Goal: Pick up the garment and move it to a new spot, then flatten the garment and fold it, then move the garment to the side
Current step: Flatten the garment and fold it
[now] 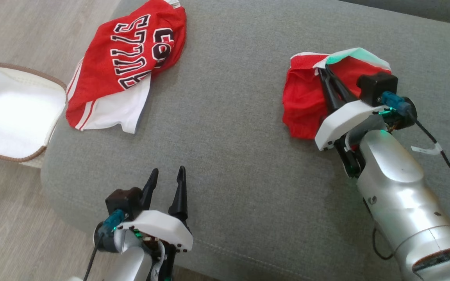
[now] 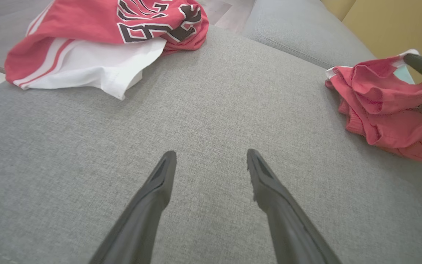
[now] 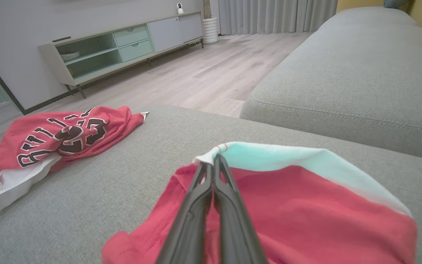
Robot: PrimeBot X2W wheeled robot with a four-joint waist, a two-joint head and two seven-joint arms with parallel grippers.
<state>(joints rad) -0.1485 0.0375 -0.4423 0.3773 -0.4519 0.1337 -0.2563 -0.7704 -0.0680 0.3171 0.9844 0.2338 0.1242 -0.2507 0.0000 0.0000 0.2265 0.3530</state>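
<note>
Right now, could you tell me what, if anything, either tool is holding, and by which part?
The right tool is shut on the red garment, pinching its white edge. The left tool is open and holds nothing.

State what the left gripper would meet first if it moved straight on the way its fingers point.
Probably bare grey sofa cushion: the left gripper aims between the Bulls jersey and the red garment.
</note>
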